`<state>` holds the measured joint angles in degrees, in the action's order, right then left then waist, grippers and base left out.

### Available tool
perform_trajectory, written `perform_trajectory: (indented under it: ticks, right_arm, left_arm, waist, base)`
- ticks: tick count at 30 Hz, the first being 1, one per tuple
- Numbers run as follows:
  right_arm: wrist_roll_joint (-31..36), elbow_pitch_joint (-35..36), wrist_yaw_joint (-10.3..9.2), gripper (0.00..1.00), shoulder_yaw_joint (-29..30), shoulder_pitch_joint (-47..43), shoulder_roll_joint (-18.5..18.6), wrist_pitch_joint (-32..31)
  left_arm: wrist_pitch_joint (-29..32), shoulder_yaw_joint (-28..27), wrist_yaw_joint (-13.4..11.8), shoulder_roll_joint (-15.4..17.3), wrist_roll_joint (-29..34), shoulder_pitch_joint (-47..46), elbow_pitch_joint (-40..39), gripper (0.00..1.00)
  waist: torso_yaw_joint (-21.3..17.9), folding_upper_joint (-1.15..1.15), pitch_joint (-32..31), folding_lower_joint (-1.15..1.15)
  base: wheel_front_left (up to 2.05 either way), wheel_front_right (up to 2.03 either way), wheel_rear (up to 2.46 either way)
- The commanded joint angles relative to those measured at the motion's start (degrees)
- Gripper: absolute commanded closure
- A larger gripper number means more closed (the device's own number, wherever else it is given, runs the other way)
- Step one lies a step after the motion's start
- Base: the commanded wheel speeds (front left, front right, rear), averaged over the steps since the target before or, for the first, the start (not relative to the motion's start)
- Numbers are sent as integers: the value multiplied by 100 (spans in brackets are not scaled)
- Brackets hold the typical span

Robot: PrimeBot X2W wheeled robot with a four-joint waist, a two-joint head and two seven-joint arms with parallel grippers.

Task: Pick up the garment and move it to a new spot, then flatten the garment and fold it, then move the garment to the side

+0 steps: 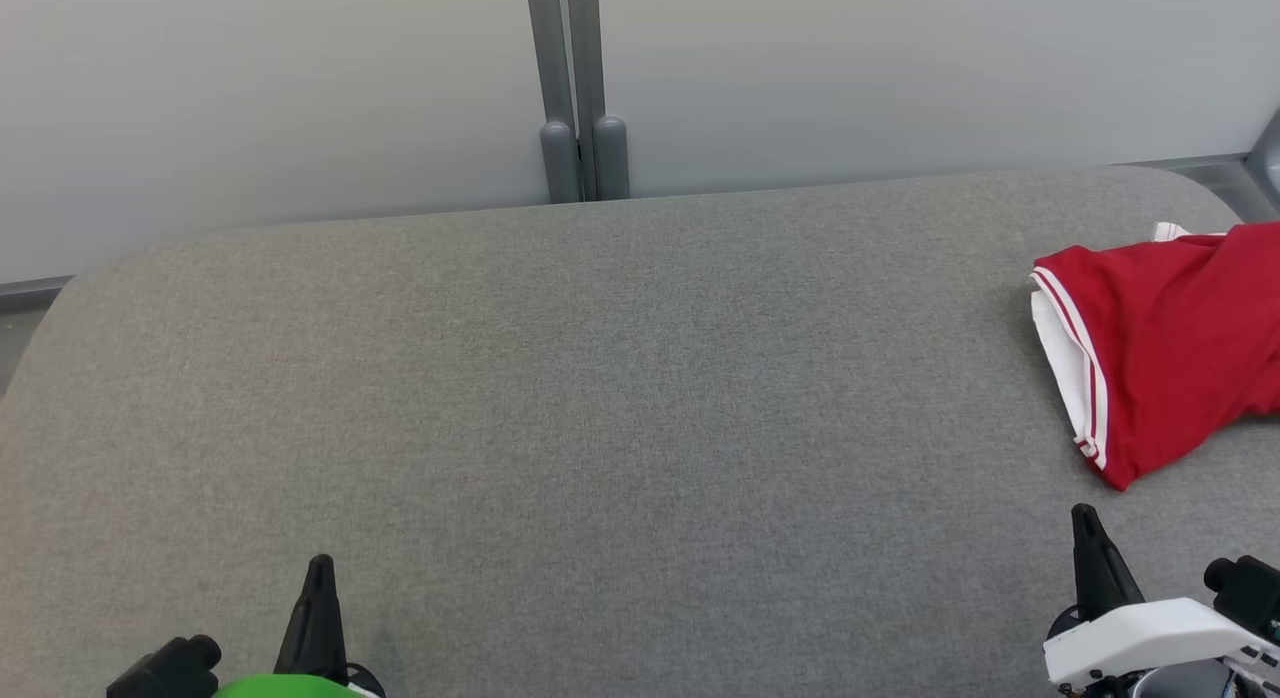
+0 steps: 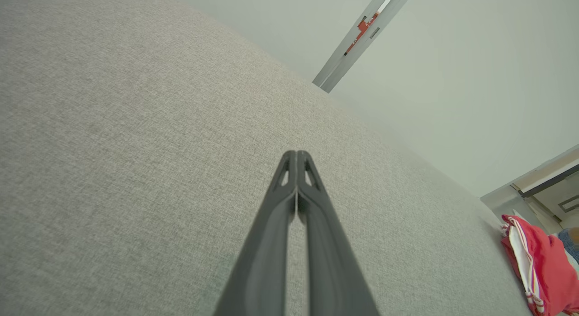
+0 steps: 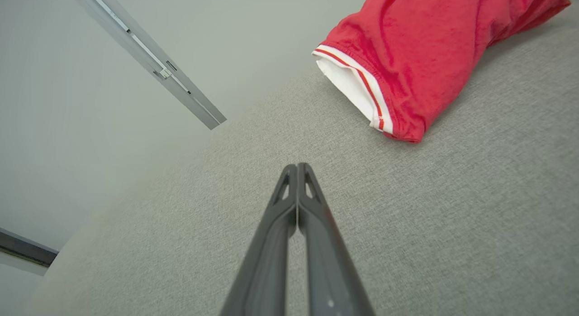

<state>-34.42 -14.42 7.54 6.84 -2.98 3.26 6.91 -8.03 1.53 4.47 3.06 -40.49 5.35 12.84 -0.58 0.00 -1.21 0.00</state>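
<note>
The garment (image 1: 1170,348) is red with white trim and a white lining, bunched at the far right of the grey surface (image 1: 600,428); it runs off the head view's right edge. My right gripper (image 1: 1085,518) stands shut just below it, a short way from its lower corner, touching nothing. In the right wrist view the garment (image 3: 429,58) lies ahead and to the right of the shut right gripper (image 3: 296,166). My left gripper (image 1: 320,563) is shut at the lower left, far from the cloth. The left wrist view shows its fingers pressed together (image 2: 296,154) and the garment (image 2: 543,266) at the far right.
A pale wall (image 1: 300,98) with a grey vertical post (image 1: 575,88) rises behind the surface's far edge. The surface has rounded far corners. Wide bare grey fabric stretches between my two grippers.
</note>
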Motion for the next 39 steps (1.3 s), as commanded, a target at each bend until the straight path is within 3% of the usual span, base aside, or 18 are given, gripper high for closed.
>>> perform_trajectory:
  ticks: [1, 39]
  right_arm:
    - [-223, 85, -2, 100, 4, 147, 26, -45]
    - [-3106, 74, -4, 100, -12, 572, -1, -724]
  left_arm:
    - [49, -53, 25, 66, -230, -176, -69, 100]
    - [708, -361, 176, 99, -2864, -710, 18, 100]
  waist:
    - [1, 0, 2, 0]
    - [24, 0, 58, 0]
  base:
    - [0, 0, 0]
    - [0, 0, 0]
